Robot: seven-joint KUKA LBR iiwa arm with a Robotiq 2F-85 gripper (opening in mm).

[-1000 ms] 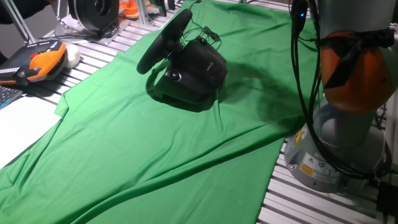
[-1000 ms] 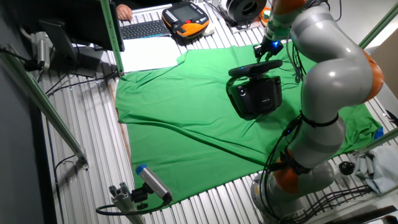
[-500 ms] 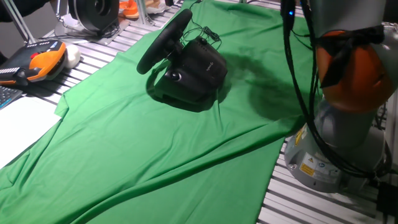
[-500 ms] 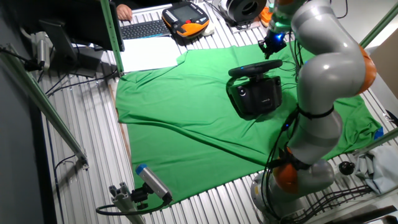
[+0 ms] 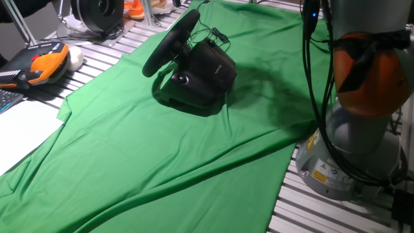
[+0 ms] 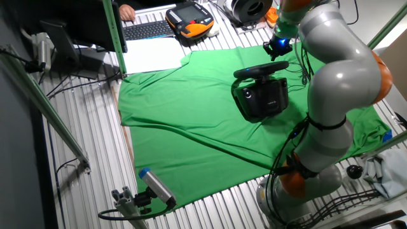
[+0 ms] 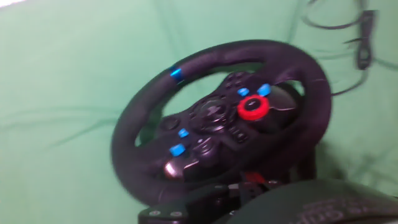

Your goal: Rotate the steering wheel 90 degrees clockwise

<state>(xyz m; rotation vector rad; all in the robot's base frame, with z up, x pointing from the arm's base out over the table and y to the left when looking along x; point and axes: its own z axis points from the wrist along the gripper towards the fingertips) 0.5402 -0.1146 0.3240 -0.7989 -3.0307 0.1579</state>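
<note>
The wheel (image 5: 169, 43) stands on its base (image 5: 202, 76) on the green cloth (image 5: 149, 155), face tilted up toward the gripper (image 6: 278, 46) hovering apart; jaw state can't be told.

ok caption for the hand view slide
Hand camera looking at the steering wheel, blue mark on its rim, on green cloth.

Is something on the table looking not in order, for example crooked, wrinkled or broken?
Only small things. The green cloth lies in long wrinkles instead of flat. In the hand view the steering wheel looks turned: its blue rim mark sits at the upper left, not at the top. No visible damage or spill.
</note>
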